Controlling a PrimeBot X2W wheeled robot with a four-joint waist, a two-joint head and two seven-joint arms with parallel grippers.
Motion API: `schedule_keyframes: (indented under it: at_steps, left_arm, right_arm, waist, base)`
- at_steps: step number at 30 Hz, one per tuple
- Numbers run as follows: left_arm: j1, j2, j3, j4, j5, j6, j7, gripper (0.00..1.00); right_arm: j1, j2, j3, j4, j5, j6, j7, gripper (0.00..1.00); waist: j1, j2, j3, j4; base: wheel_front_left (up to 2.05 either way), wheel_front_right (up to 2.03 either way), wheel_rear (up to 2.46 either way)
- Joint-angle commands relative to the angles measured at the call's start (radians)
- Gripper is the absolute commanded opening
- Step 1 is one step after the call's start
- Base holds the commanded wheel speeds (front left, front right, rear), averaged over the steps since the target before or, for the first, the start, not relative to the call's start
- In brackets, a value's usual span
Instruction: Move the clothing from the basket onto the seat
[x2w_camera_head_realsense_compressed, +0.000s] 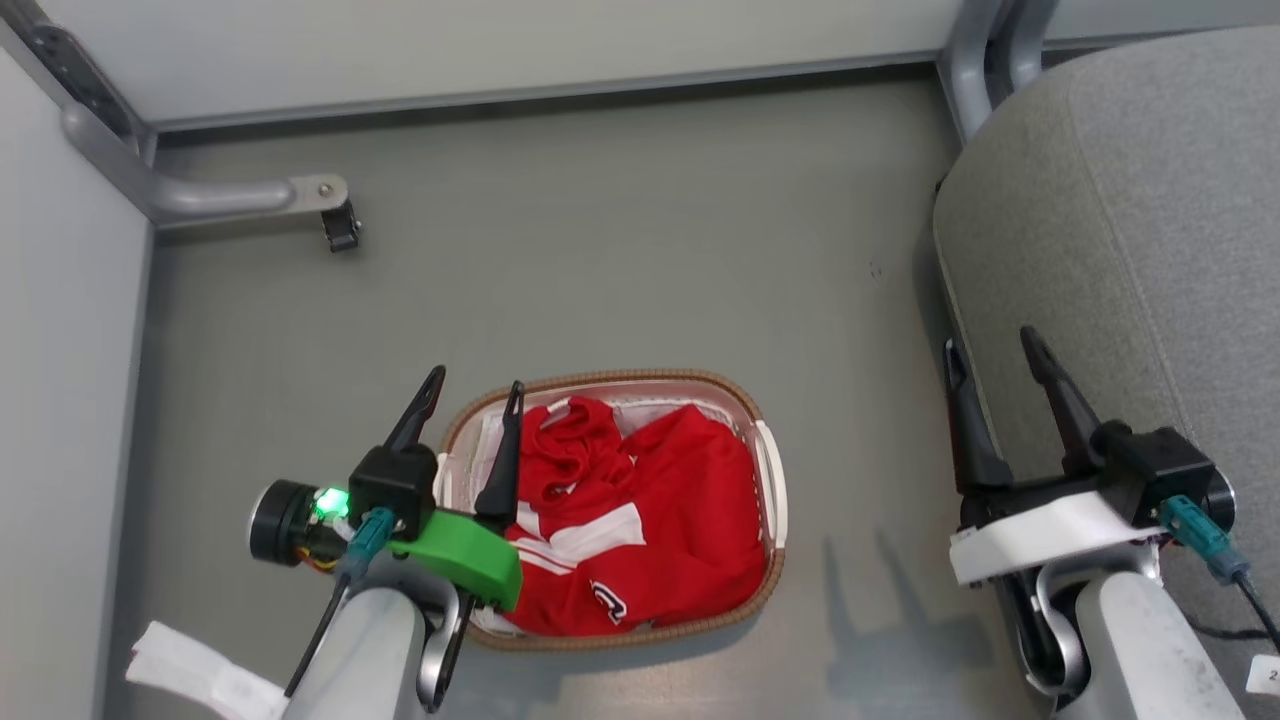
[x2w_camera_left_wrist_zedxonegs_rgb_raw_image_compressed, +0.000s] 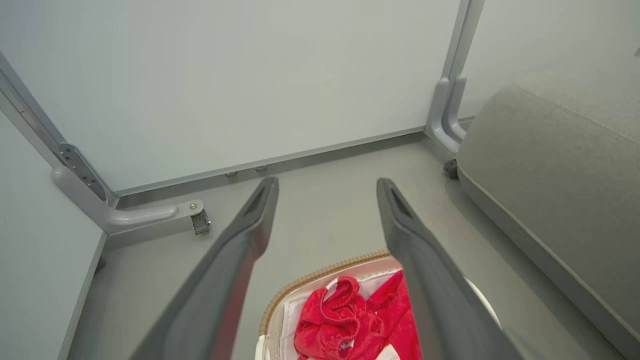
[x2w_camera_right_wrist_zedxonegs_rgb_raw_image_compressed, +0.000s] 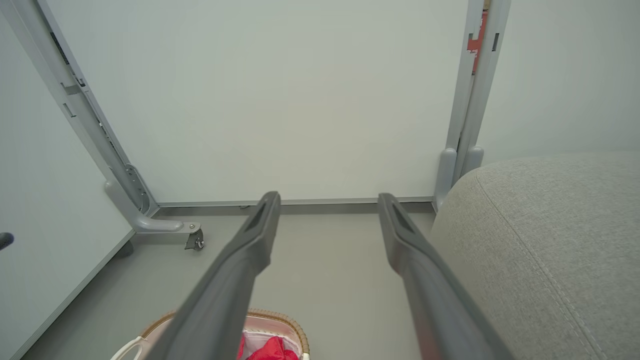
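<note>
Red clothing (x2w_camera_head_realsense_compressed: 650, 520) heaped in basket (x2w_camera_head_realsense_compressed: 640, 377) on floor (x2w_camera_head_realsense_compressed: 620, 250) — left tool (x2w_camera_head_realsense_compressed: 478, 380) spread wide above basket's left rim, right tool (x2w_camera_head_realsense_compressed: 989, 340) spread wide at seat (x2w_camera_head_realsense_compressed: 1130, 230) edge — both empty.

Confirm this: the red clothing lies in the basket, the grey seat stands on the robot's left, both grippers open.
Wrong side: the head view shows the seat on the robot's right. The clothing lies in the basket; left gripper and right gripper are open.

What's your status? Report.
Both jaws open, empty. Left gripper at basket rim, right gripper at seat edge. Clothing in basket. No obstruction seen.
</note>
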Motion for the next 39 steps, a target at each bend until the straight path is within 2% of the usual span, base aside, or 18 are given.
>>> schedule_keyframes:
  at_steps: [1, 9, 16, 22, 31, 35, 36, 38, 39]
  left_arm:
    - [-0.052, 0.007, -0.011, 0.034, 0.018, -0.008, 0.001, 1.00]
    - [-0.268, 0.027, -0.079, 0.308, 0.080, -0.024, 0.001, 1.00]
    - [-0.390, 0.033, -0.113, 0.499, 0.101, -0.028, 0.001, 1.00]
    - [-0.452, 0.045, -0.127, 0.606, 0.118, 0.006, 0.002, 1.00]
    - [-0.523, 0.078, -0.113, 0.709, 0.114, 0.100, 0.002, 1.00]
    - [-0.536, 0.086, -0.111, 0.743, 0.110, 0.126, 0.002, 1.00]
    - [-0.539, 0.085, -0.110, 0.750, 0.108, 0.128, 0.004, 0.92]
    - [-0.543, 0.082, -0.111, 0.768, 0.101, 0.125, 0.004, 0.49]
    - [-0.544, 0.079, -0.111, 0.776, 0.098, 0.123, 0.004, 0.36]
  right_arm:
    - [-0.035, -0.004, -0.005, -0.013, -0.001, 0.000, -0.005, 1.00]
    - [-0.175, -0.004, -0.016, -0.058, 0.034, 0.000, -0.004, 1.00]
    - [-0.248, -0.004, -0.016, -0.073, 0.063, 0.000, -0.004, 1.00]
    - [-0.277, -0.004, -0.020, -0.084, 0.080, 0.000, -0.004, 1.00]
    - [-0.293, -0.004, -0.027, -0.077, 0.104, 0.000, -0.004, 1.00]
    - [-0.291, -0.004, -0.022, -0.075, 0.110, 0.000, -0.004, 1.00]
    - [-0.290, -0.004, -0.021, -0.075, 0.113, 0.000, -0.004, 1.00]
    - [-0.287, -0.004, -0.020, -0.073, 0.115, 0.000, -0.004, 1.00]
    - [-0.283, -0.004, -0.021, -0.071, 0.115, 0.000, -0.004, 1.00]
  waist:
    - [0.0000, 0.0000, 0.166, -0.051]
    - [0.0000, 0.0000, 0.405, -0.113]
    - [0.0000, 0.0000, 0.522, -0.148]
    - [0.0000, 0.0000, 0.577, -0.169]
    - [0.0000, 0.0000, 0.597, -0.184]
    - [0.0000, 0.0000, 0.595, -0.187]
    - [0.0000, 0.0000, 0.595, -0.187]
    - [0.0000, 0.0000, 0.591, -0.186]
    - [0.0000, 0.0000, 0.586, -0.185]
  base:
    - [0.00, 0.00, 0.00]
    - [0.00, 0.00, 0.00]
    - [0.00, 0.00, 0.00]
    - [0.00, 0.00, 0.00]
    - [0.00, 0.00, 0.00]
    - [0.00, 0.00, 0.00]
    - [0.00, 0.00, 0.00]
    - [0.00, 0.00, 0.00]
    - [0.00, 0.00, 0.00]
